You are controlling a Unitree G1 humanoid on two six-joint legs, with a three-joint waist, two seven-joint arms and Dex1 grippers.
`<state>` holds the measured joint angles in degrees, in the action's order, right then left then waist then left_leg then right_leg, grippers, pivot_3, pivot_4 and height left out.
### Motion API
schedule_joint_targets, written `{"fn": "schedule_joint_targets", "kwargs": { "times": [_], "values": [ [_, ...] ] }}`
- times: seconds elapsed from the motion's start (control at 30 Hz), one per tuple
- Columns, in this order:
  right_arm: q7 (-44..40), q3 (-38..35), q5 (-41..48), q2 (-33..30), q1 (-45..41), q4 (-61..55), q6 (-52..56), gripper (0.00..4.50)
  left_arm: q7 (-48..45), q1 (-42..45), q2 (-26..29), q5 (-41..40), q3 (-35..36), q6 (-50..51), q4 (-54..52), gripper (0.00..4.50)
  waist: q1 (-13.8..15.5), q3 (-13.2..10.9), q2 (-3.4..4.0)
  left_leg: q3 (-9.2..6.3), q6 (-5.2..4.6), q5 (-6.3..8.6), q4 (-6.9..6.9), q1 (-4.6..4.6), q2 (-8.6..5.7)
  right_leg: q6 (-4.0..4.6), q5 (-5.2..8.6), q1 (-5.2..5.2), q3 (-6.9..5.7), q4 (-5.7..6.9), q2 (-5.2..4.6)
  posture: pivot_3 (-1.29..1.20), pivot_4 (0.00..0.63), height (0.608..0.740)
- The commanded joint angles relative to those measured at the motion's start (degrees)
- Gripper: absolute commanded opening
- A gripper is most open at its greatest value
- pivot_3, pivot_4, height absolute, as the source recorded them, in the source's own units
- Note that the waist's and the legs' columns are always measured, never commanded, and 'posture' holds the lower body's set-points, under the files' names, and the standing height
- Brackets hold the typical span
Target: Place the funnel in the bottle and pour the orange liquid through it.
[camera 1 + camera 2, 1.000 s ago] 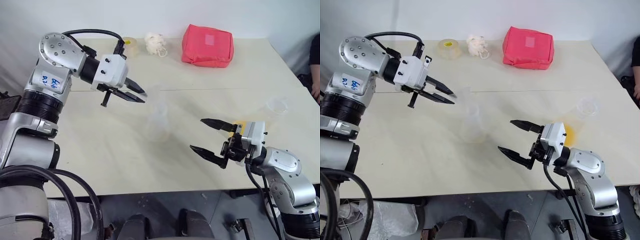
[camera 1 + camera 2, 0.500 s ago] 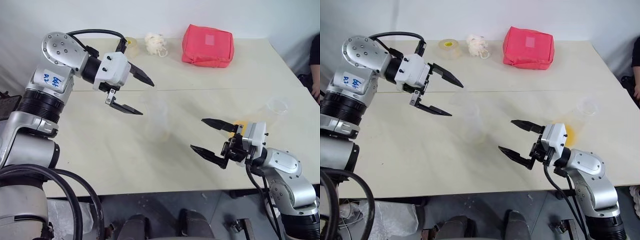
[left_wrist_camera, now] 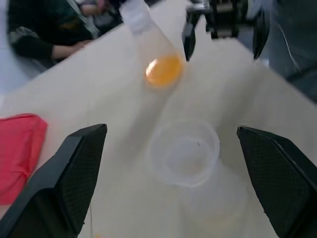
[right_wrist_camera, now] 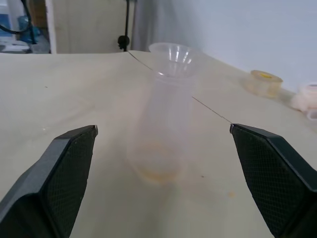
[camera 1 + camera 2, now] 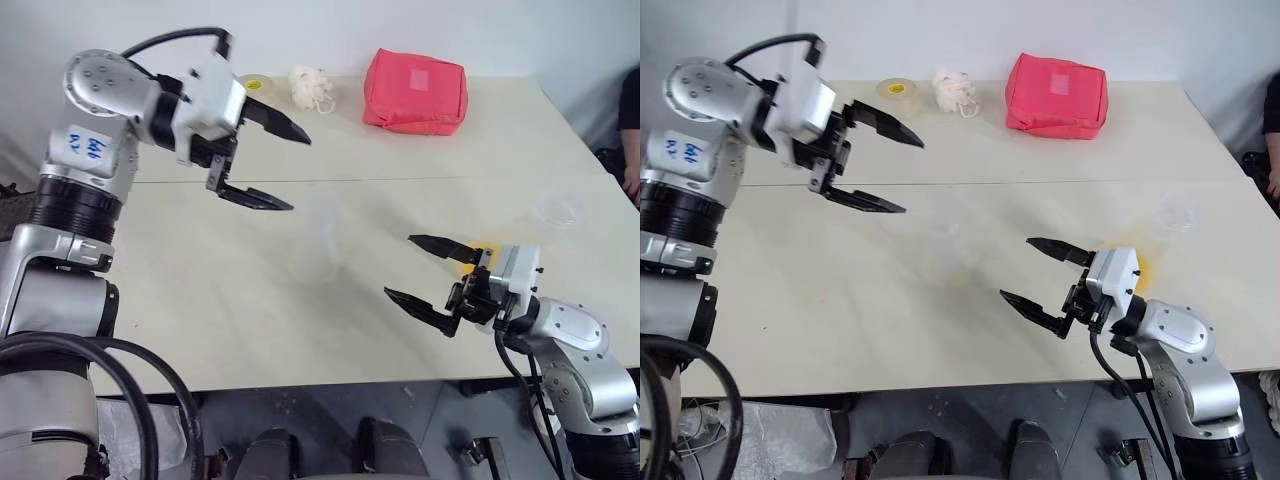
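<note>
While the funnel [image 4: 171,53] already sits in the neck of the bottle [image 4: 159,130] at the middle of the table [image 5: 200,290], the pouring has not begun, so I would put the job at about its halfway mark.

Over on the left, the left gripper [image 5: 275,163] hangs in the air above the tabletop, just beside the bottle and a little higher than the funnel's rim. Its two black fingers are spread wide apart with nothing between them, and it touches neither the funnel nor the bottle.

In the middle, the bottle stands upright on its broad base, with the clear cone of the funnel resting in its mouth. A faint orange tinge shows at the bottom of the bottle, but I see no real pool there.

Further right, the right gripper [image 5: 423,270] is low over the near part of the table, pointing toward the bottle yet well apart from it. Its fingers too are fully spread and hold nothing.

Behind that gripper stands the second flask [image 3: 153,49], with the orange liquid [image 3: 164,71] lying as a shallow pool in its base. It is untouched.

What is left, as I judge it, is for a hand to take that flask, carry it to the funnel and tip it.
</note>
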<state>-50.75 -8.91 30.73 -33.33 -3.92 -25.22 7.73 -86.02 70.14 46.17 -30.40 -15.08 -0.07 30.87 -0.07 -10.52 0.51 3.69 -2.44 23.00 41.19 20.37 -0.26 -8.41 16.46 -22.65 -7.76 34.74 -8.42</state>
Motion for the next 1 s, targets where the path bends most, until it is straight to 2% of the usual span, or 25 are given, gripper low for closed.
{"fn": "schedule_joint_targets", "kwargs": {
  "times": [0.03,0.07,0.2,0.27,0.33,0.5,0.67,0.8,1.0],
  "values": [
    [3.32,-3.54,-0.39,-0.66,1.67,-3.87,-0.10,4.50,-1.32,-3.93,0.54,-2.38,6.15,5.59,-3.39,4.48,0.00,-0.02,-0.03,-0.01,0.00,0.00,0.02,0.00,0.01,0.00,0.00,-0.01,-0.01,0.01,0.00,0.00,0.150,0.740],
    [3.47,-3.82,-0.30,-0.81,1.96,-3.93,-0.14,4.50,-0.96,-4.40,0.18,-2.02,6.93,6.44,-4.13,4.48,0.05,-0.04,-0.05,-0.01,0.00,0.00,0.06,0.02,0.01,0.00,0.00,-0.01,-0.01,0.03,0.01,0.00,0.150,0.740],
    [15.08,-6.23,-4.34,1.53,7.19,-11.43,4.46,4.50,7.66,-19.56,0.66,-2.12,15.18,7.87,-6.98,4.48,0.09,0.00,0.02,-0.06,0.00,0.00,0.13,0.01,0.12,0.00,0.00,0.00,0.07,0.12,-0.06,0.00,0.150,0.740],
    [21.77,-7.24,-5.26,4.15,11.73,-16.67,8.28,4.50,9.52,-26.57,-1.46,-3.94,18.87,9.21,-9.23,4.48,0.06,0.02,0.05,-0.07,0.00,0.00,0.03,-0.08,0.16,0.00,0.00,0.00,0.10,0.24,-0.09,0.00,0.150,0.740],
    [26.11,-8.05,-5.23,6.37,15.00,-20.31,10.81,4.50,10.51,-29.65,-3.42,-4.95,21.07,9.95,-10.87,4.48,0.37,-0.01,-0.01,-0.11,0.00,0.00,0.01,-0.06,0.16,0.00,0.00,-0.01,0.09,0.26,-0.08,0.00,0.150,0.740],
    [35.73,-9.37,-9.05,12.95,21.47,-26.29,12.66,4.50,10.98,-33.66,-7.28,-5.85,22.69,12.61,-11.61,4.48,1.66,-0.04,-0.17,-0.27,-0.01,-0.01,0.38,0.16,0.10,0.00,0.00,0.06,0.20,0.18,-0.08,0.00,0.150,0.740],
    [43.88,-11.98,-12.15,19.26,24.80,-29.46,13.35,4.50,9.33,-34.47,-9.40,-1.82,21.50,9.49,-8.54,4.48,1.35,0.01,-0.09,-0.03,0.00,-0.01,0.19,-0.07,-0.08,0.00,0.00,0.11,0.25,0.18,-0.03,0.00,0.150,0.740],
    [45.68,-14.84,-11.67,19.90,24.34,-28.12,13.78,4.50,9.40,-35.09,-11.10,-0.90,20.59,9.87,-9.84,4.48,1.38,0.01,-0.08,-0.03,0.17,-0.03,0.02,-0.10,0.02,0.06,0.03,0.05,0.20,0.15,0.18,0.00,0.150,0.740],
    [45.91,-19.47,-9.49,17.40,17.20,-22.05,14.96,4.50,9.44,-36.73,-11.92,-1.13,21.36,10.53,-12.04,4.48,1.07,0.01,-0.07,0.13,0.18,-0.03,0.00,-0.16,0.03,0.08,0.04,0.05,0.36,0.10,0.19,0.00,0.150,0.740]
  ]
}}
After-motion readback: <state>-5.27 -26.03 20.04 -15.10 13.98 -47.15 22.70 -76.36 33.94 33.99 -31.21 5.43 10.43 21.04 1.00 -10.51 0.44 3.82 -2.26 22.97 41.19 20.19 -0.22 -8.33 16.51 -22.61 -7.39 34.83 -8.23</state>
